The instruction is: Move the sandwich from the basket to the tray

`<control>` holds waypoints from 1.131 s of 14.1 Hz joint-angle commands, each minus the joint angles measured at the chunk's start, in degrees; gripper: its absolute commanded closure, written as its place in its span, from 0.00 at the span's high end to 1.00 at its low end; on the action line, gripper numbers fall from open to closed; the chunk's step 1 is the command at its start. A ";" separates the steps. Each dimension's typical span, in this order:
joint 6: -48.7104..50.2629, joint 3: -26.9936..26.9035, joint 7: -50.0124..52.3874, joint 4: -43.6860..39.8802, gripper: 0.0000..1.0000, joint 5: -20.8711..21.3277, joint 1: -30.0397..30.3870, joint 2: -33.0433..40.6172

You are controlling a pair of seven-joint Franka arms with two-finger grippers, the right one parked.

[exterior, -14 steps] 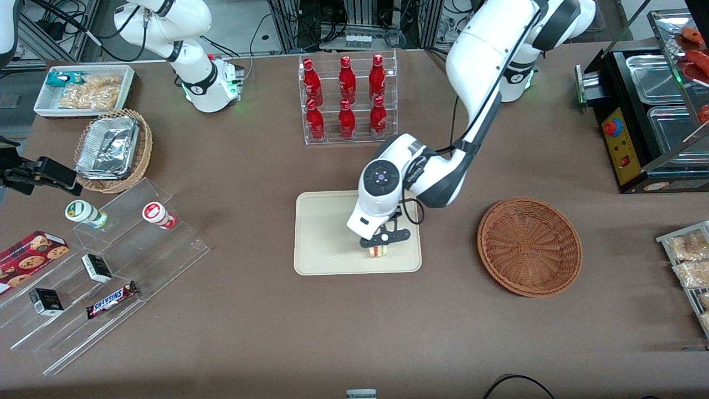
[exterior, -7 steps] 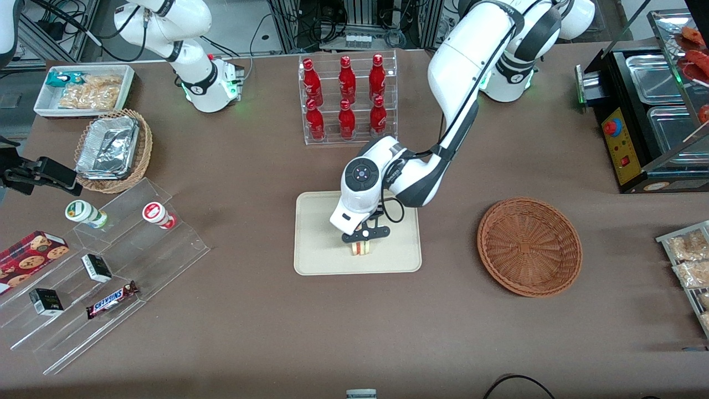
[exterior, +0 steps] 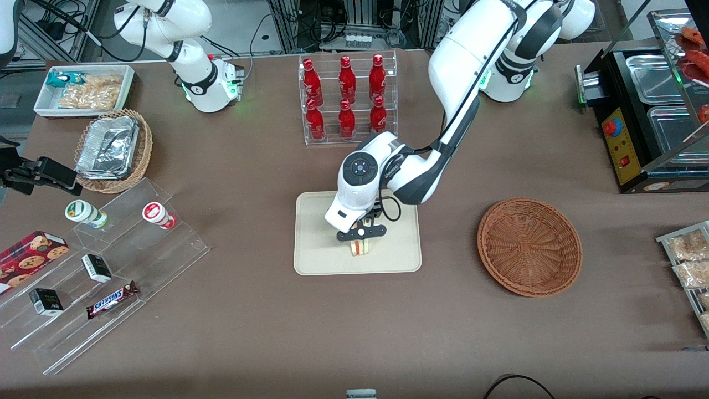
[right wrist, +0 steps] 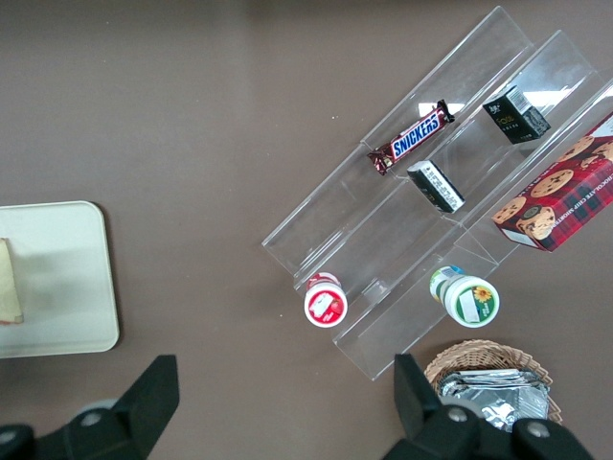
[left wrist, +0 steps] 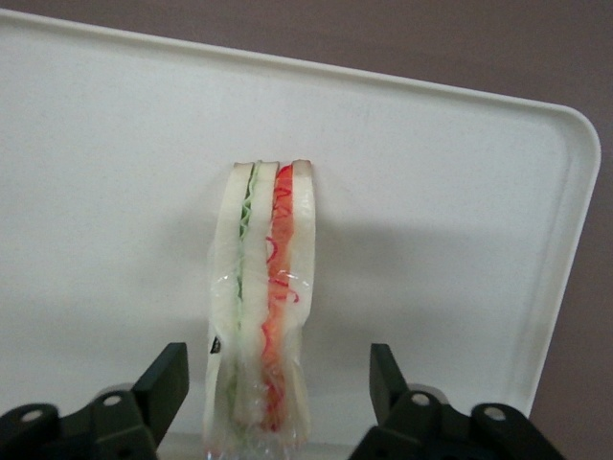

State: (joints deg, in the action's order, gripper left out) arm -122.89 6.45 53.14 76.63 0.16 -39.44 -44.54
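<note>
**Sandwich released on tray**

Gripper [left wrist: 278,388]: fingers spread wide, clear of the wrap either side, gripping nothing; half a second ago it sat at the same height over the load. Sandwich [left wrist: 262,307]: standing on edge on the tray [exterior: 316,260]. Basket [exterior: 529,246]: vacant. Placement judged complete. In the front view the gripper covers most of the sandwich.

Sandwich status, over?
Gripper open above the tray, fingers clear of the wrap. Sandwich on edge on tray. Basket empty. Nothing in the way.
</note>
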 commanded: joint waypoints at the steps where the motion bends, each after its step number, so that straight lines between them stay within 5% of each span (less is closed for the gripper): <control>1: 8.24 -1.34 -1.54 1.06 1.00 1.41 0.32 5.85; 3: 13.28 -3.45 -0.59 0.80 1.00 3.18 0.41 8.14; 7: 18.03 -8.99 4.79 4.73 1.00 0.20 0.68 12.17; 11: 18.04 -16.89 -8.63 14.31 1.00 -5.25 0.59 18.77; 16: 19.53 -24.19 -17.97 19.16 1.00 -5.96 0.50 24.13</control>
State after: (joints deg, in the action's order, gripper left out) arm -104.52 -16.02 38.00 92.19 -5.00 -38.17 -24.68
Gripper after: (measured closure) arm 0.000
